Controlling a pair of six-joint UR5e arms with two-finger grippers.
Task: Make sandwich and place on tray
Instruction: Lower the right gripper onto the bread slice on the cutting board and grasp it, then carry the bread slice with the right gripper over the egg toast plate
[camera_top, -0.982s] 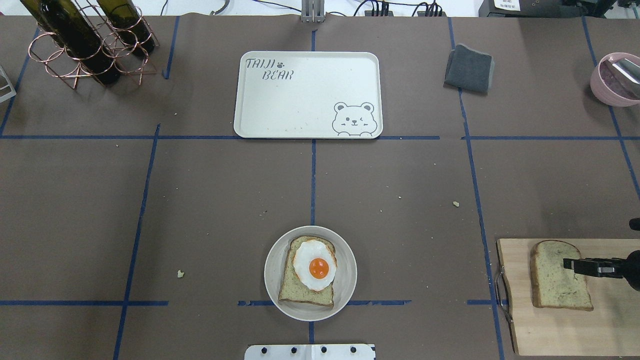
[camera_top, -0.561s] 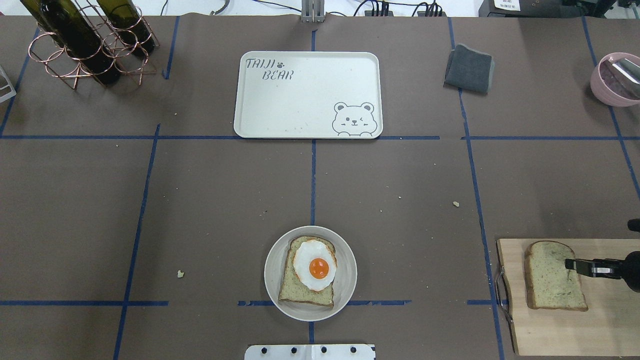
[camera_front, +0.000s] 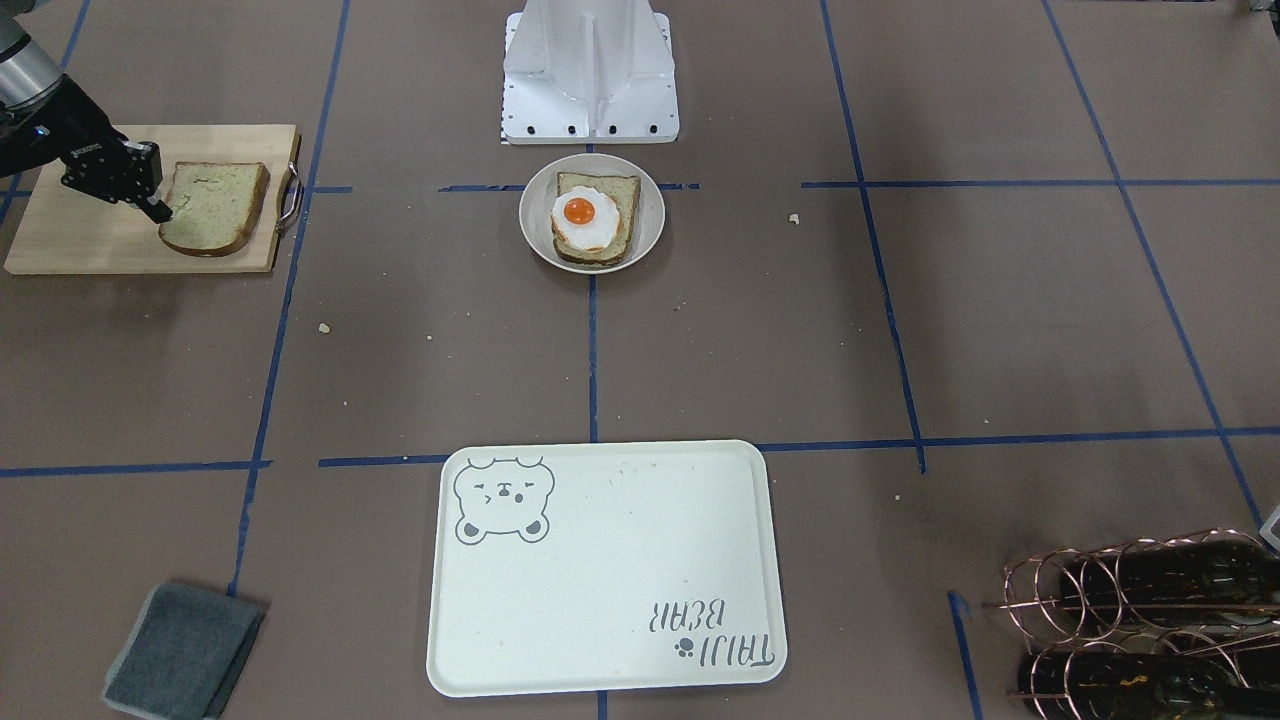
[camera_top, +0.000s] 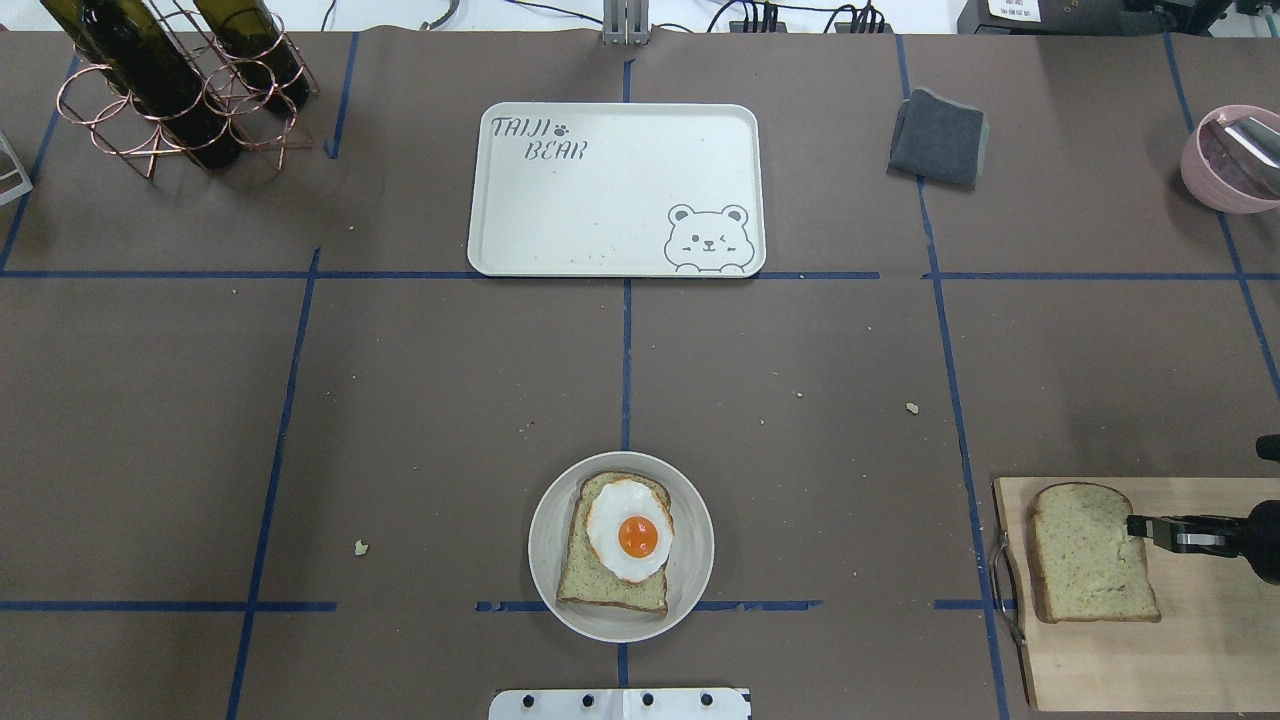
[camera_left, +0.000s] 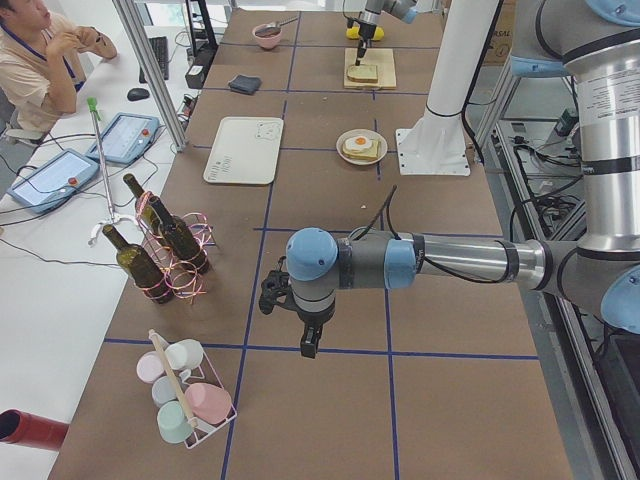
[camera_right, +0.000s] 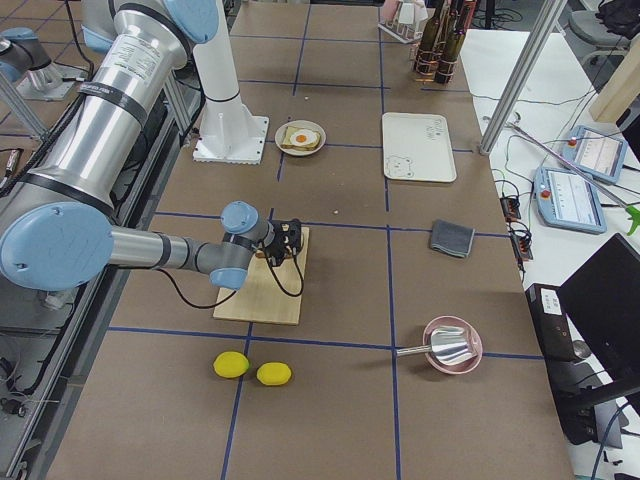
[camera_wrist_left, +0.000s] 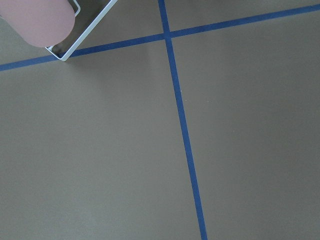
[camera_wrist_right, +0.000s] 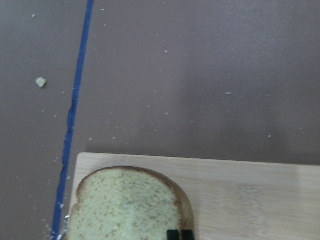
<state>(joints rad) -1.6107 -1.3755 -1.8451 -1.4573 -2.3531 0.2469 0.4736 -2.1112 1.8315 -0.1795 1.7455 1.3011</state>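
Observation:
One bread slice (camera_top: 1085, 555) lies flat on the wooden cutting board (camera_top: 1200, 650) at the near right. My right gripper (camera_top: 1132, 526) is shut, its tips at the slice's right edge; in the right wrist view the two fingertips (camera_wrist_right: 173, 233) sit together on the crust. The other slice, with the fried egg (camera_top: 630, 530) on top, lies in the round cream bowl (camera_top: 536, 545) at the near centre. The cream bear tray (camera_top: 600, 200) is bare at the far centre. My left gripper (camera_left: 310, 345) hangs over the table's left end; I cannot tell if it is open.
A copper rack with wine bottles (camera_top: 170, 90) stands far left. A grey cloth (camera_top: 938, 137) and a pink bowl (camera_top: 1230, 160) are far right. Two lemons (camera_right: 232, 364) lie beyond the board. A cup rack (camera_left: 185, 395) is near my left gripper.
The bread slice on the board has slid left towards the board's handle end. My right gripper's tips, earlier over the slice's middle, now sit at its right edge.

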